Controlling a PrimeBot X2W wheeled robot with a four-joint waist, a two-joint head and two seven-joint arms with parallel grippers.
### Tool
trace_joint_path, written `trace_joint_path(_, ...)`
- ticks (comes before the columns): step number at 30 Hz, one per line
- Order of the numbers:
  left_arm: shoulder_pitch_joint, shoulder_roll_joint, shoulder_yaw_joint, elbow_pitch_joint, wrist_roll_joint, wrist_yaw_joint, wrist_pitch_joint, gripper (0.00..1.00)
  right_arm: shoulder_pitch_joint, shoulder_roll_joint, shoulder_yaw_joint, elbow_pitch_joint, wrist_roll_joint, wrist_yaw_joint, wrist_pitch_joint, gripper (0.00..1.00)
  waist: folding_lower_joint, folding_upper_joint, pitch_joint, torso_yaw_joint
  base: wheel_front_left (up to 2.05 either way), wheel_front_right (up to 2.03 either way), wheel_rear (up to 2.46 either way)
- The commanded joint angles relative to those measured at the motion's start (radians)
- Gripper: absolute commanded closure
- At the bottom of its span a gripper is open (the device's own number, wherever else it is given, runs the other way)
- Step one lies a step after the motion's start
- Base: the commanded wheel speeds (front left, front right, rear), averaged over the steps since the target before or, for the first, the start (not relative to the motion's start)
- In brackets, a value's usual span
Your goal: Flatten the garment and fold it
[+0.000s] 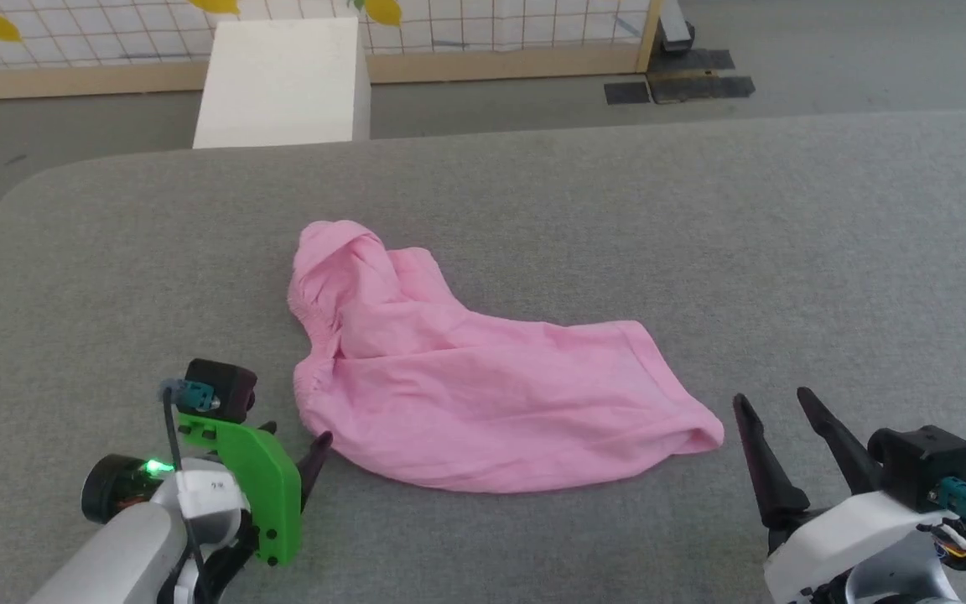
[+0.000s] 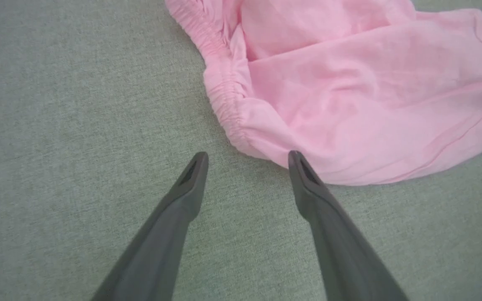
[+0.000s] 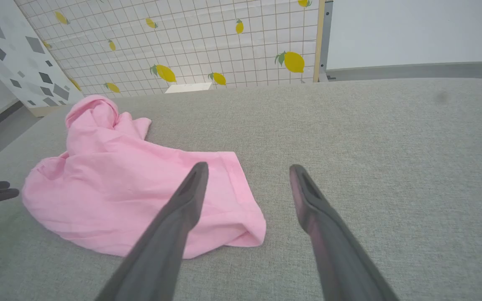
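The light pink garment (image 1: pixel 466 377) lies crumpled in the middle of the grey table (image 1: pixel 701 252), its gathered band (image 2: pixel 224 96) bunched along the left side and a hemmed edge (image 3: pixel 234 184) toward the right. My left gripper (image 1: pixel 315 457) is at the garment's near-left corner, open, its fingertips (image 2: pixel 295 156) just at the fabric's edge with nothing between them. My right gripper (image 1: pixel 772 403) stands open near the garment's right end, a little apart from it. In the right wrist view the garment (image 3: pixel 111 188) stretches from the left behind my left finger, its end showing between the fingers (image 3: pixel 195 179).
A white box (image 1: pixel 282 80) stands on the floor beyond the table's far edge. Behind it runs a grid-patterned panel with lemon prints (image 3: pixel 224 37). Dark mats (image 1: pixel 684 84) lie on the floor at the far right. Bare table stretches to the right of the garment.
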Motion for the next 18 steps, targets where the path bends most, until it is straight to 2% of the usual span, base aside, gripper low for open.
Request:
trace_joint_path(1, -0.03, 0.0, -0.005, 0.024, -0.005, -0.013, 0.01, 0.0, 0.004, 0.002, 0.002, -0.008, -0.004, -0.002, 0.003, 0.0, 0.0, 0.0072, 0.021, -0.018, 0.0, 0.0, 0.0)
trace_joint_path(8, -0.108, -0.039, -0.021, 0.141, -0.016, -0.057, 0.033, 0.0, -0.009, 0.002, 0.005, -0.008, 0.002, -0.002, 0.003, 0.0, 0.0, 0.0072, 0.069, -0.044, 0.0, 0.0, 0.0)
trace_joint_path(13, -0.126, -0.054, -0.08, 0.248, -0.042, -0.104, 0.153, 0.0, -0.022, 0.002, 0.006, -0.003, 0.003, -0.002, 0.001, 0.0, 0.0, 0.0072, 0.091, -0.059, 0.0, 0.0, 0.0)
trace_joint_path(14, -0.126, -0.056, -0.091, 0.262, -0.043, -0.112, 0.168, 0.1, -0.024, 0.002, 0.006, -0.002, 0.003, -0.002, 0.002, 0.0, 0.0, 0.0072, 0.093, -0.062, 0.0, 0.0, 0.0)
trace_joint_path(15, -0.122, -0.062, -0.102, 0.276, -0.051, -0.122, 0.187, 0.76, -0.026, 0.002, 0.003, -0.001, 0.004, -0.002, 0.002, 0.0, 0.0, 0.0072, 0.096, -0.064, 0.0, 0.0, 0.0)
trace_joint_path(16, -0.118, -0.067, -0.108, 0.283, -0.059, -0.131, 0.199, 1.0, -0.027, 0.002, -0.001, 0.0, 0.004, -0.002, 0.003, 0.0, 0.0, 0.0072, 0.098, -0.064, 0.0, 0.0, 0.0)
trace_joint_path(18, -0.106, -0.073, -0.117, 0.287, -0.071, -0.143, 0.21, 1.0, -0.03, 0.002, -0.01, 0.003, 0.007, -0.002, 0.007, 0.0, 0.0, 0.0072, 0.1, -0.065, 0.0, 0.0, 0.0)
